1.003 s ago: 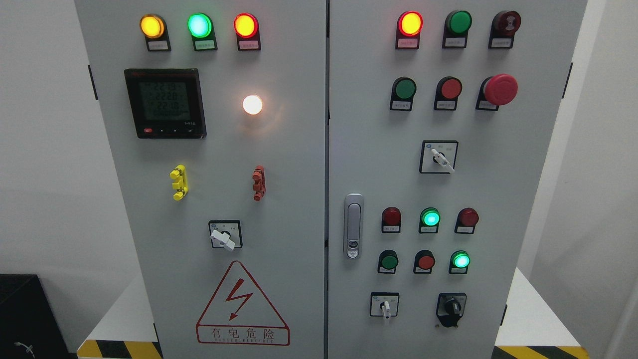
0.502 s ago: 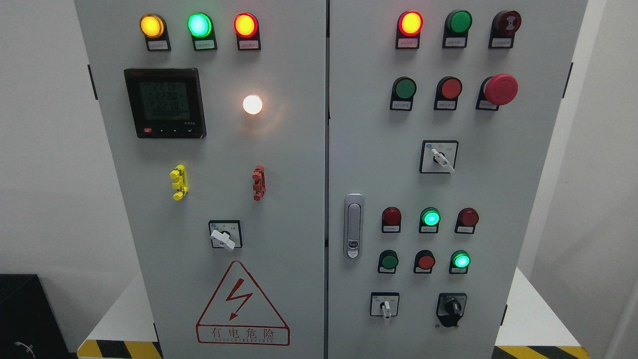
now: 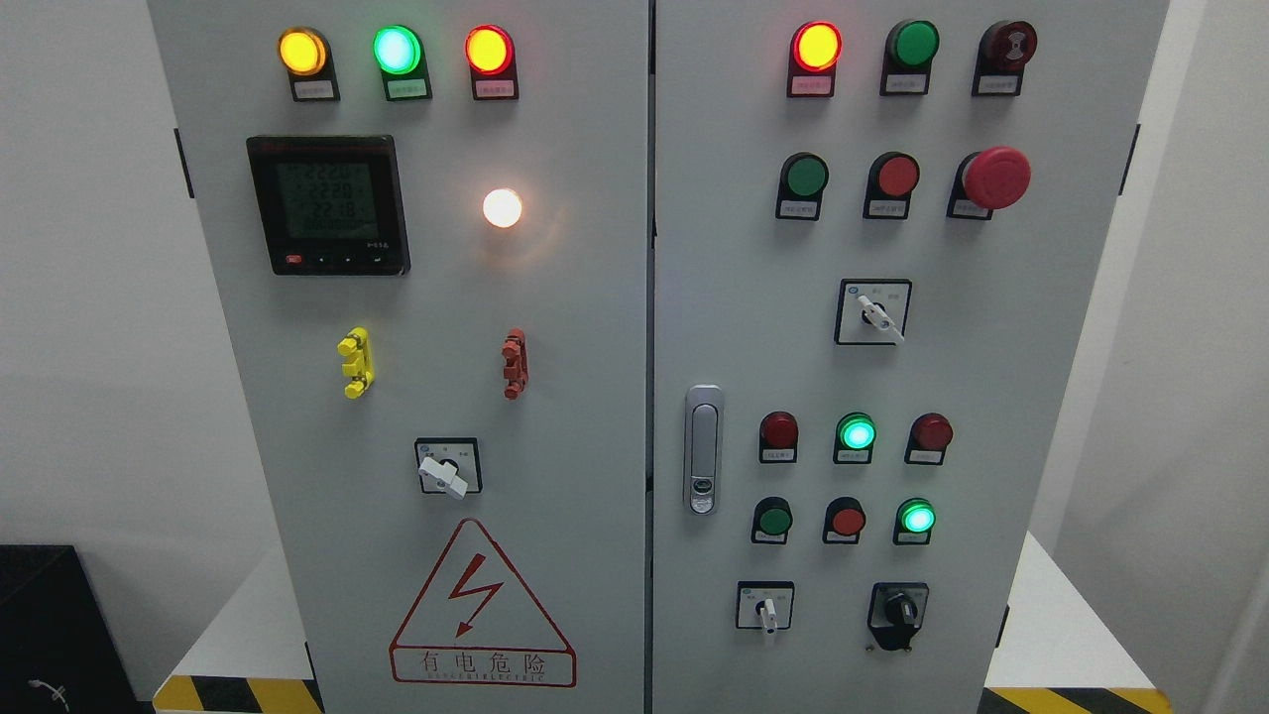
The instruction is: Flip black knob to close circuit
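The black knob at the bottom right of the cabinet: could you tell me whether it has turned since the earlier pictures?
No. The black knob keeps the same angle and the same place right of the white-handled switch.

An industrial electrical room — a grey control cabinet (image 3: 555,327) with indicator lamps (image 3: 397,50), hazard-striped floor (image 3: 233,694).

A two-door cabinet (image 3: 634,327) fills the view, with no robot hand in sight to place things by. The knob (image 3: 900,610) sits at the right door's lower right, a selector switch (image 3: 764,607) just left of it. The door latch (image 3: 703,449) stands above and further left, beside the seam. A meter (image 3: 328,204) sits high on the left door.
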You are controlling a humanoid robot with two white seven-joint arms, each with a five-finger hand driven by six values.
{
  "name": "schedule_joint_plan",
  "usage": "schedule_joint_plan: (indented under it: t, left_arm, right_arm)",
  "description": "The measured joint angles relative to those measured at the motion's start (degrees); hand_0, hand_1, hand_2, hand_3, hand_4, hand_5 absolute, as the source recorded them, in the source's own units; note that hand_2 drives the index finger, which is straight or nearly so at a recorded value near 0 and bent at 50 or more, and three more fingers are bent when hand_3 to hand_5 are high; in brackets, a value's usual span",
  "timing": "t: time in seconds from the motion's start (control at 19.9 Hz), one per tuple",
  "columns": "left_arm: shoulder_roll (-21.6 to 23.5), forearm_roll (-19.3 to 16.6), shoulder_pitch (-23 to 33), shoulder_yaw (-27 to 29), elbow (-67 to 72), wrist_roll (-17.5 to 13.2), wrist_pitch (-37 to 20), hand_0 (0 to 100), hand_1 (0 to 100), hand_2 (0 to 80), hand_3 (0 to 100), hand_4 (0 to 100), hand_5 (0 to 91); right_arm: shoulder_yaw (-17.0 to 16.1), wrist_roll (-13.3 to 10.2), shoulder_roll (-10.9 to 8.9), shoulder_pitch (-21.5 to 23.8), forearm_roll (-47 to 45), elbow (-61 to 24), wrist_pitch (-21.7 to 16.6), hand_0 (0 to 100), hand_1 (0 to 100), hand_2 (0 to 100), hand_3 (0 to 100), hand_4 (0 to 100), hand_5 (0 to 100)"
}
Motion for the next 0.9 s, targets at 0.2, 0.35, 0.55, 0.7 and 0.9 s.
schedule_joint_plan:
  t: [0.2, 0.35, 0.55, 0.7, 0.9]
  left_arm:
    - [0.0, 0.0, 0.0, 0.0, 0.0, -0.1, 0.0, 12, 56, 0.0, 0, 0, 0.0]
    - [0.0, 0.0, 0.0, 0.0, 0.0, -0.1, 0.0, 12, 56, 0.0, 0, 0, 0.0]
    - [0.0, 0.0, 0.0, 0.0, 0.0, -0.1, 0.0, 12, 56, 0.0, 0, 0, 0.0]
    - [0.0, 0.0, 0.0, 0.0, 0.0, -0.1, 0.0, 12, 56, 0.0, 0, 0, 0.0]
    - [0.0, 0.0, 0.0, 0.0, 0.0, -0.1, 0.0, 12, 56, 0.0, 0, 0, 0.0]
  right_arm:
    - [-0.2, -0.2, -0.07, 0.6, 4.5, -4.4, 0.0, 0, 28, 78, 96, 76, 76]
    - [-0.8, -0.2, 0.24, 1.1, 8.7, -8.1, 0.0, 0, 14, 78, 96, 77, 76]
    - [-1.6, -0.3, 1.31, 1.7, 14.3, -13.2, 0.0, 0, 6, 78, 97, 77, 76]
    - [-2.1, -0.4, 2.17, 2.1, 18.0, -17.5, 0.2, 0, 3, 79, 97, 77, 76]
    - [-2.7, -0.5, 3.12, 2.5, 22.3, -22.6, 1.3, 0, 0, 79, 97, 77, 76]
